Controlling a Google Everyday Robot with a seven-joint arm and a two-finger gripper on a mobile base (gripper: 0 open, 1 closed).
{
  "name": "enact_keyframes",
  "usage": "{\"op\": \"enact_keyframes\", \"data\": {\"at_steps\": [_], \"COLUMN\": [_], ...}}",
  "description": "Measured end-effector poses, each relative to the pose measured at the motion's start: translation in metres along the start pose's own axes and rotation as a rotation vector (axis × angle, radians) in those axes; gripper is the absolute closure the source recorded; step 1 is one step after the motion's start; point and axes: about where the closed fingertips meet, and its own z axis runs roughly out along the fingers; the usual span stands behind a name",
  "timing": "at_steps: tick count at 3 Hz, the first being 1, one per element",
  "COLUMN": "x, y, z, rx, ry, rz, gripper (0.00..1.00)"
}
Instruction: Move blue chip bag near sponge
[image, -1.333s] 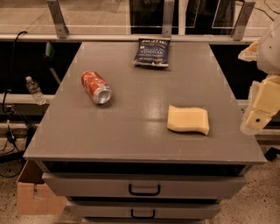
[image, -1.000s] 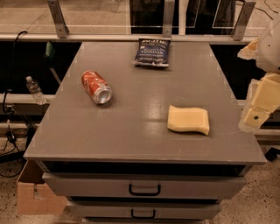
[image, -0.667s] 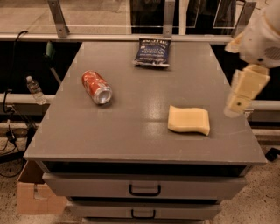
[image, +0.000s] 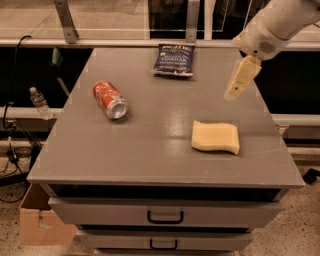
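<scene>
The blue chip bag (image: 174, 59) lies flat at the far middle of the grey table (image: 150, 145), dark navy with white lettering. The pale yellow sponge (image: 215, 137) lies on the right side, nearer the front. My gripper (image: 236, 85) hangs from the white arm above the table's right side. It is to the right of the bag and behind the sponge, touching neither. It holds nothing that I can see.
A red soda can (image: 109, 99) lies on its side at the left of the table. Drawers with handles (image: 165, 217) sit below the front edge. A cardboard box (image: 37, 225) is on the floor and a water bottle (image: 39, 102) on a ledge at left. A rail runs behind the table.
My arm has swung from beyond the table's right edge inward and slightly down, and now hangs over the right side of the table. Bag, sponge and can have not moved.
</scene>
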Motion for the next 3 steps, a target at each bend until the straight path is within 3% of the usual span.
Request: {"op": "enact_keyframes", "data": {"at_steps": [1,2,3], "x": [-0.014,-0.032,-0.048], "y": [-0.046,-0.075,-0.092], "z": [0.036,0.065,0.108], "rx": [0.006,0.006,-0.027], "ry": [-0.108,-0.176,-0.218], "rz": [0.059,0.132,0.229], "gripper": [0.00,0.00,0.00]}}
